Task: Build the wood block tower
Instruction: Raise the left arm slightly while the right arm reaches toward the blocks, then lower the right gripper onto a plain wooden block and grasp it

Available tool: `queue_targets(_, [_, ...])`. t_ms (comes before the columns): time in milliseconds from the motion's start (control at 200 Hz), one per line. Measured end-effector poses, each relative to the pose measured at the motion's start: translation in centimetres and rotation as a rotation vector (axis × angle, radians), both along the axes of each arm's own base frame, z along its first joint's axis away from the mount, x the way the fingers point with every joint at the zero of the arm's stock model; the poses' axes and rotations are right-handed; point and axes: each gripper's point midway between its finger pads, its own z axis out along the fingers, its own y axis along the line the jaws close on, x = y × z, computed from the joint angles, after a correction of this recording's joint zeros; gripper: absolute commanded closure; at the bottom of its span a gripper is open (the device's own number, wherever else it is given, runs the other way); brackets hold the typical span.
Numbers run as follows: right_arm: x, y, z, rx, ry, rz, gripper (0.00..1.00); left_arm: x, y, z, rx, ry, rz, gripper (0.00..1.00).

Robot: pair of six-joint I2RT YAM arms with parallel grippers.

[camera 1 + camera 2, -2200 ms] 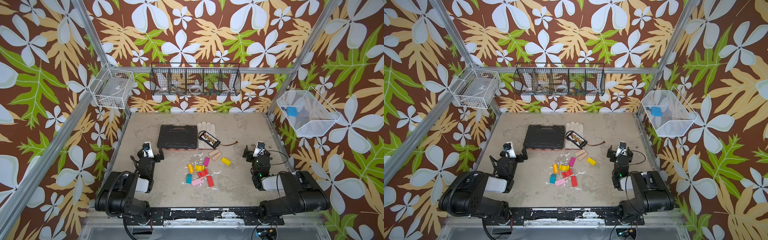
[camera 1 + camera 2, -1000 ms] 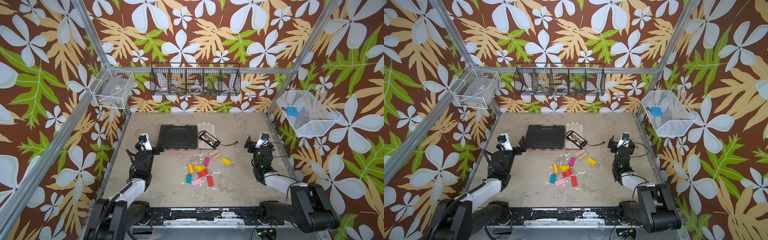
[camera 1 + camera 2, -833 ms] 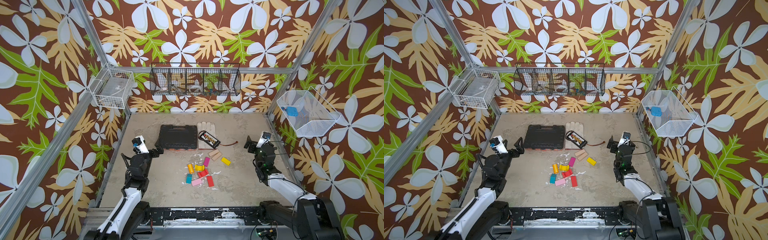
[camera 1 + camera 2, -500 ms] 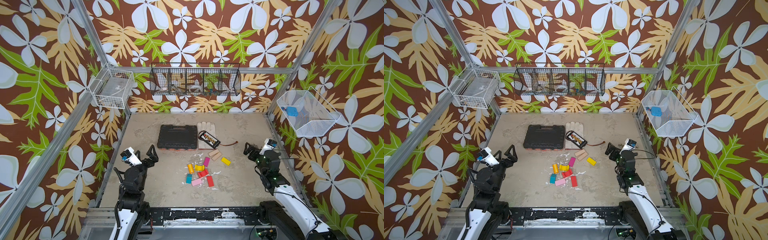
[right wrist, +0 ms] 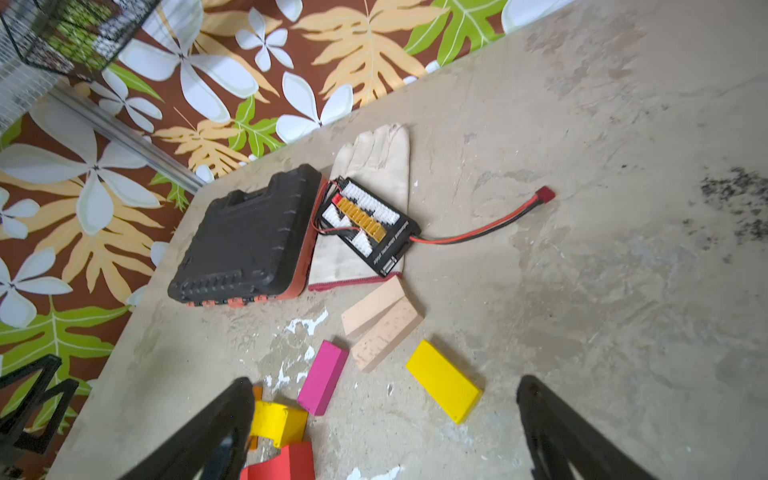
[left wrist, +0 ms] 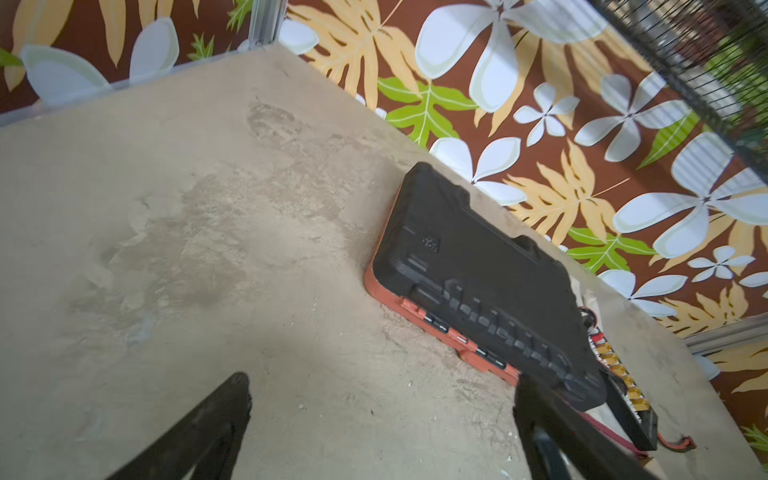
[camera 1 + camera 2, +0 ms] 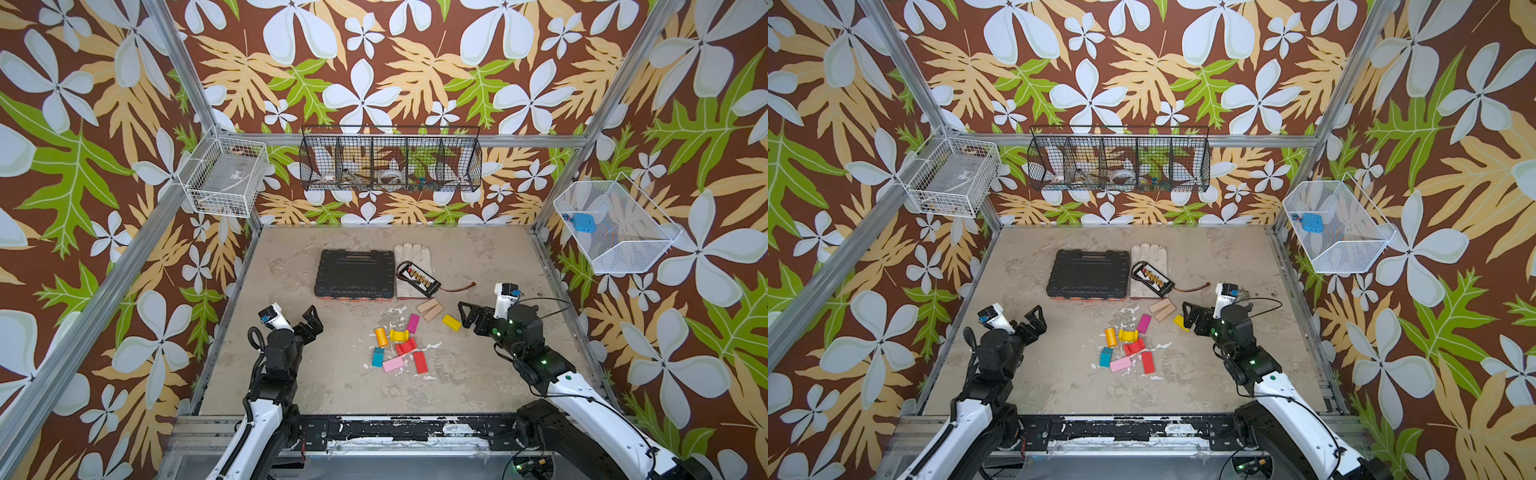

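The wood blocks lie loose and flat on the table's middle; no tower is in view. In both top views I see the tan pair (image 7: 430, 309), yellow brick (image 7: 451, 322), magenta brick (image 7: 412, 323), orange cylinder (image 7: 381, 337), yellow arch (image 7: 399, 334), red arch (image 7: 406, 345), red brick (image 7: 420, 362), pink brick (image 7: 392, 364) and teal block (image 7: 377, 357). My right gripper (image 7: 471, 320) (image 5: 385, 384) hangs open just right of the yellow brick (image 5: 442, 380), holding nothing. My left gripper (image 7: 309, 326) (image 6: 382, 386) is open over bare table, left of the blocks.
A black case (image 7: 354, 273) (image 6: 478, 274) lies behind the blocks, beside a pale glove (image 7: 411, 253) carrying a connector board (image 5: 368, 224) with a red-black wire (image 5: 486, 228). Wire baskets (image 7: 390, 164) hang on the walls.
Both arms have unfolded from their rest pose and their elbows have swung up and back. The right gripper has come in toward the yellow brick. Both grippers still stand open; the blocks have not moved.
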Motion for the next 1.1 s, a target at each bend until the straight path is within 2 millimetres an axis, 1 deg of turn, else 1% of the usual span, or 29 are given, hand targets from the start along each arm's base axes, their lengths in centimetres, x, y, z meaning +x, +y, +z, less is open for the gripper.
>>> queue_targets(60, [-0.2, 1.1, -0.8, -0.014, 0.038, 0.035, 0.17, 0.2, 0.0, -0.4, -0.002, 0.007, 0.001, 0.02])
queue_targets(125, [-0.2, 2.3, -1.1, -0.028, 0.066, 0.069, 0.21, 0.3, 0.0, -0.4, -0.005, 0.006, 0.002, 0.01])
queue_targets(170, [-0.2, 3.0, -1.3, -0.036, 0.078, 0.088, 0.22, 0.5, 0.0, -0.2, -0.006, -0.006, 0.002, 0.01])
queue_targets(235, [-0.1, 3.7, -1.5, -0.048, 0.09, 0.098, 0.23, 0.5, 0.0, 0.1, -0.008, -0.027, 0.002, 0.01])
queue_targets(350, [0.0, 5.0, -2.8, -0.069, 0.14, 0.115, 0.32, 0.4, 0.0, 0.5, -0.01, -0.056, 0.001, 0.01])
queue_targets(440, [0.1, 6.4, -3.8, -0.097, 0.181, 0.144, 0.39, 0.2, -0.2, 0.8, -0.012, -0.084, -0.01, 0.02])
queue_targets(611, [1.9, 9.0, -5.3, -0.152, 0.239, 0.169, 0.52, -0.3, -0.4, 1.6, -0.018, -0.139, -0.026, 0.01])
queue_targets(741, [3.2, 9.6, -8.0, -0.211, 0.309, 0.155, 0.58, -0.4, -0.5, 2.1, -0.022, -0.17, -0.029, 0.02])
queue_targets(821, [3.3, 10.5, -9.3, -0.245, 0.346, 0.168, 0.58, -0.4, -0.6, 2.2, -0.021, -0.177, -0.038, 0.02])
queue_targets(911, [3.6, 11.0, -9.9, -0.277, 0.356, 0.164, 0.56, -0.4, -0.7, 2.2, -0.023, -0.179, -0.045, 0.02])
queue_targets(1101, [3.9, 9.3, -10.3, -0.34, 0.356, 0.089, 0.52, -0.4, -0.8, 2.1, -0.024, -0.177, -0.048, 0.02])
